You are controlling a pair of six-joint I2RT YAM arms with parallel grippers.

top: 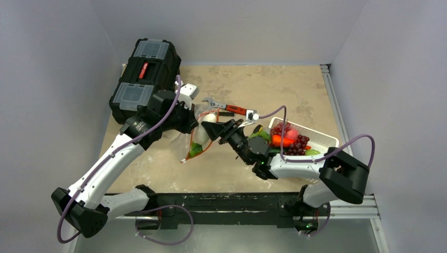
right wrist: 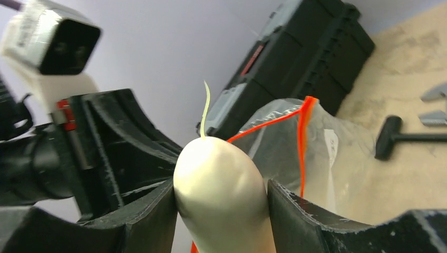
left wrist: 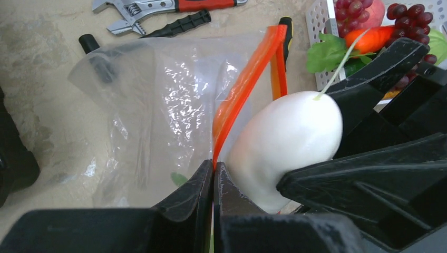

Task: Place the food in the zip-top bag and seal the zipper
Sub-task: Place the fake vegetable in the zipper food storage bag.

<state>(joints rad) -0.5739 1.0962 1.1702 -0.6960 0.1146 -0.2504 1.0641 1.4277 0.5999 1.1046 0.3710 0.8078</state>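
Radish [right wrist: 219,184] is sitting clamped in right gripper [top: 217,129], centre frame; left gripper [left wrist: 213,174] is pinching bag [left wrist: 158,105] rim. Prob. needs lowering leaf-end-first thru mouth, w/o snagging zipper [left wrist: 245,89].

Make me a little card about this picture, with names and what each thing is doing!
Left gripper: shut, pinching the zip-top bag at its mouth edge
Right gripper: shut on the white radish
Radish spot: right at the bag's mouth, beside the orange strip
Zipper: open
Basket: grapes and other food inside
Also there: wrench, black toolbox
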